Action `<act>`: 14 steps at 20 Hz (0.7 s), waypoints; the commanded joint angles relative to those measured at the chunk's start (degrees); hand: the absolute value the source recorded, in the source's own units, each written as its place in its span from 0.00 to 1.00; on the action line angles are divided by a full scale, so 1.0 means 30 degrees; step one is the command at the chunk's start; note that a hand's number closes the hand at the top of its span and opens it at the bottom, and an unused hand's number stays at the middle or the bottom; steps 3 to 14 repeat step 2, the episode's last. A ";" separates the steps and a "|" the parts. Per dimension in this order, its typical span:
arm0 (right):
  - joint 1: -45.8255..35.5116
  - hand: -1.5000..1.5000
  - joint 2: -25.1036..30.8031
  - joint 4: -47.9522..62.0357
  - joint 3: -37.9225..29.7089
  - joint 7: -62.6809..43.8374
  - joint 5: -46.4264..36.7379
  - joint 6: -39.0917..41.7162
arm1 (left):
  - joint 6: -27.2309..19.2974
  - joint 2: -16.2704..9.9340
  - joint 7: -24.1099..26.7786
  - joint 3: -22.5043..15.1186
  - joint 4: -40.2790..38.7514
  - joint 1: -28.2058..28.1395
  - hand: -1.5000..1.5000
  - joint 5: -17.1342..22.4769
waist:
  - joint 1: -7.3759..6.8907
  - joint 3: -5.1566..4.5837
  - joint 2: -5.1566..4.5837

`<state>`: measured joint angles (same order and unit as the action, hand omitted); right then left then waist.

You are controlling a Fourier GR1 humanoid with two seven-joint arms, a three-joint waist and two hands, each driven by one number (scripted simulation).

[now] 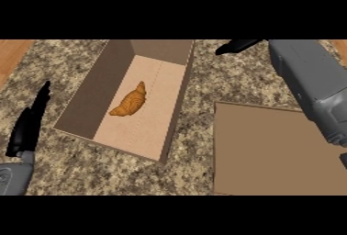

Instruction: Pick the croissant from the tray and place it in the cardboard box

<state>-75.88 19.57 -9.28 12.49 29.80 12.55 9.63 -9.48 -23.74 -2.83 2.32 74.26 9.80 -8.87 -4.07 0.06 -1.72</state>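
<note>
A golden-brown croissant (130, 100) lies on the floor of the open cardboard box (84, 105), near its middle. A flat brown tray (271, 151) sits at the lower right with nothing on it. My right forearm reaches up the right side, and only a black tip of my right hand (237, 46) shows at the upper edge, right of the box's far corner and holding nothing visible. My left hand (28, 124) stands at the left edge with straight fingers pointing up, apart from the box.
The speckled granite counter (203, 78) carries the box and tray. Strips of wood (13, 53) show at the far left and far right top corners.
</note>
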 commanded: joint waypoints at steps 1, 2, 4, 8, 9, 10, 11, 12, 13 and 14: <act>0.0448 0.00 0.1567 0.0561 0.0538 0.1232 -0.0868 0.2052 | 0.0050 -0.0187 -0.0502 0.0102 0.0159 0.0356 0.50 -0.0142 | 0.0033 0.0011 -0.0025; 0.0084 0.00 0.1083 0.0708 0.0442 0.0928 -0.0873 0.1898 | 0.0253 -0.0108 -0.0125 0.0142 0.0392 -0.0194 0.50 0.0076 | -0.0020 0.0001 0.0053; 0.0084 0.00 0.1083 0.0708 0.0442 0.0928 -0.0873 0.1898 | 0.0253 -0.0108 -0.0125 0.0142 0.0392 -0.0194 0.50 0.0076 | -0.0020 0.0001 0.0053; 0.0084 0.00 0.1083 0.0708 0.0442 0.0928 -0.0873 0.1898 | 0.0253 -0.0108 -0.0125 0.0142 0.0392 -0.0194 0.50 0.0076 | -0.0020 0.0001 0.0053; 0.0084 0.00 0.1083 0.0708 0.0442 0.0928 -0.0873 0.1898 | 0.0253 -0.0108 -0.0125 0.0142 0.0392 -0.0194 0.50 0.0076 | -0.0020 0.0001 0.0053; 0.0084 0.00 0.1083 0.0708 0.0442 0.0928 -0.0873 0.1898 | 0.0253 -0.0108 -0.0125 0.0142 0.0392 -0.0194 0.50 0.0076 | -0.0020 0.0001 0.0053; 0.0084 0.00 0.1083 0.0708 0.0442 0.0928 -0.0873 0.1898 | 0.0253 -0.0108 -0.0125 0.0142 0.0392 -0.0194 0.50 0.0076 | -0.0020 0.0001 0.0053; 0.0084 0.00 0.1083 0.0708 0.0442 0.0928 -0.0873 0.1898 | 0.0253 -0.0108 -0.0125 0.0142 0.0392 -0.0194 0.50 0.0076 | -0.0020 0.0001 0.0053; 0.0084 0.00 0.1083 0.0708 0.0442 0.0928 -0.0873 0.1898 | 0.0253 -0.0108 -0.0125 0.0142 0.0392 -0.0194 0.50 0.0076 | -0.0020 0.0001 0.0053; 0.0084 0.00 0.1083 0.0708 0.0442 0.0928 -0.0873 0.1898 | 0.0253 -0.0108 -0.0125 0.0142 0.0392 -0.0194 0.50 0.0076 | -0.0020 0.0001 0.0053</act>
